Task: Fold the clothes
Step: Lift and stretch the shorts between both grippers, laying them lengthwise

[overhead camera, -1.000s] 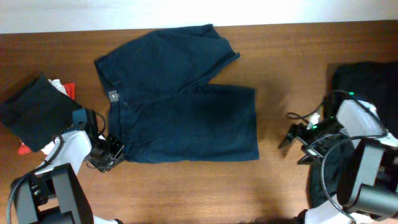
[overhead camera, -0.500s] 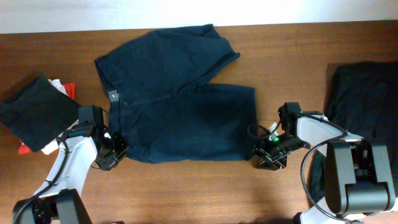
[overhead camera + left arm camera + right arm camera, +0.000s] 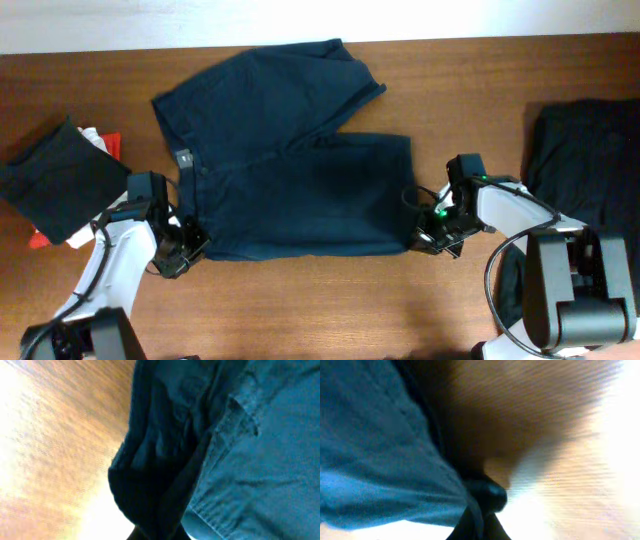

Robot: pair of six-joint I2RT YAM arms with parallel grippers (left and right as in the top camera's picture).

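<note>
Right fingers (image 3: 487, 496) pinch the navy blue cotton shorts (image 3: 290, 180) at the hem corner; left fingers (image 3: 179, 253) pinch the waistband corner.

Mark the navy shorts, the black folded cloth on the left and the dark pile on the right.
navy shorts (image 3: 300, 205): overhead view, middle of the leg nearer the arms.
black folded cloth (image 3: 55, 185): overhead view, centre of its top face.
dark pile (image 3: 590, 150): overhead view, its upper middle.

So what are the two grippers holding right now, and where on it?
Both seem to pinch the navy shorts: left gripper on the waistband's near corner, right gripper on the near leg's hem corner.
</note>
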